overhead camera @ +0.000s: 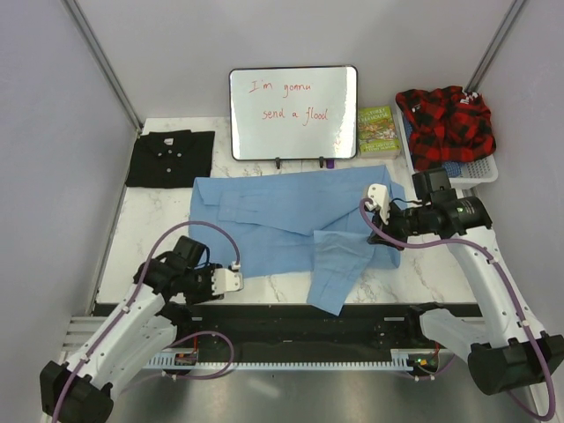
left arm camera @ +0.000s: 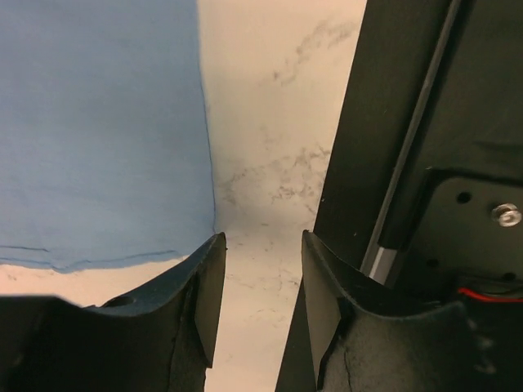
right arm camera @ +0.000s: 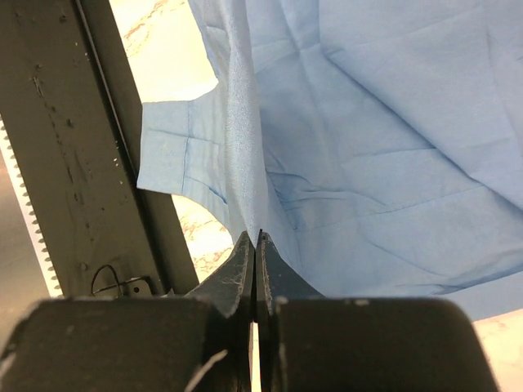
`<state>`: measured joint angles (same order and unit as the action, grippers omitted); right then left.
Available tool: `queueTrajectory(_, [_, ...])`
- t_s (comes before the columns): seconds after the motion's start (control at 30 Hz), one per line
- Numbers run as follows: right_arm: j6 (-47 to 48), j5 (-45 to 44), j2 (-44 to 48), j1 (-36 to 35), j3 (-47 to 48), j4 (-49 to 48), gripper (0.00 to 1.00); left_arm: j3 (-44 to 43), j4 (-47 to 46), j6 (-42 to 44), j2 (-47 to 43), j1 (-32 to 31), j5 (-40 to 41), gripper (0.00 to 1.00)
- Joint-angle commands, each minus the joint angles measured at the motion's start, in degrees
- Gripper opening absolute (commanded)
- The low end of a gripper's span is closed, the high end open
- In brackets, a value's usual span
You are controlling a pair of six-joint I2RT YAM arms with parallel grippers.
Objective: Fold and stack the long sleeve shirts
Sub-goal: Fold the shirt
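The light blue shirt (overhead camera: 291, 216) lies spread across the middle of the table, with one sleeve (overhead camera: 339, 269) trailing toward the near edge. My right gripper (overhead camera: 376, 204) is shut on a fold of the blue shirt (right arm camera: 327, 155) at its right side and holds it well above the table. The black shirt (overhead camera: 170, 158) lies folded at the back left. My left gripper (overhead camera: 231, 280) is open and empty, low over the marble near the blue shirt's near left corner (left arm camera: 106, 163).
A whiteboard (overhead camera: 293, 113) stands at the back centre with a book (overhead camera: 377, 130) beside it. A white basket (overhead camera: 486, 167) at the back right holds a red and black plaid shirt (overhead camera: 445, 123). A black rail (overhead camera: 308, 322) runs along the near table edge.
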<state>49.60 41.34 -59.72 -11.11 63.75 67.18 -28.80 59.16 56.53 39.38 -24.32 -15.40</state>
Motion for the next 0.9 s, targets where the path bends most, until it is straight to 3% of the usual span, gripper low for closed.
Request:
queueTrajectory(0.0, [-0.4, 0.1, 0.0, -0.2, 3.5, -1.3, 0.00, 4.6, -3.8, 8.9, -1.7, 0.5, 9.1, 0.50])
queueTrajectory(0.4, [-0.6, -0.2, -1.4, -0.2, 4.9, -1.2, 0.00, 5.0, -14.9, 9.5, 4.9, 0.6, 7.8, 0.50])
queueTrajectory(0.63, [-0.6, -0.4, -2.1, -0.2, 5.2, -1.1, 0.00, -4.6, -1.2, 11.8, 0.5, 0.7, -2.4, 0.55])
queueTrajectory(0.87, [-0.2, -0.9, -2.9, -0.2, 5.6, -1.2, 0.00, -3.2, -4.2, 11.6, 5.7, 0.7, -1.9, 0.59])
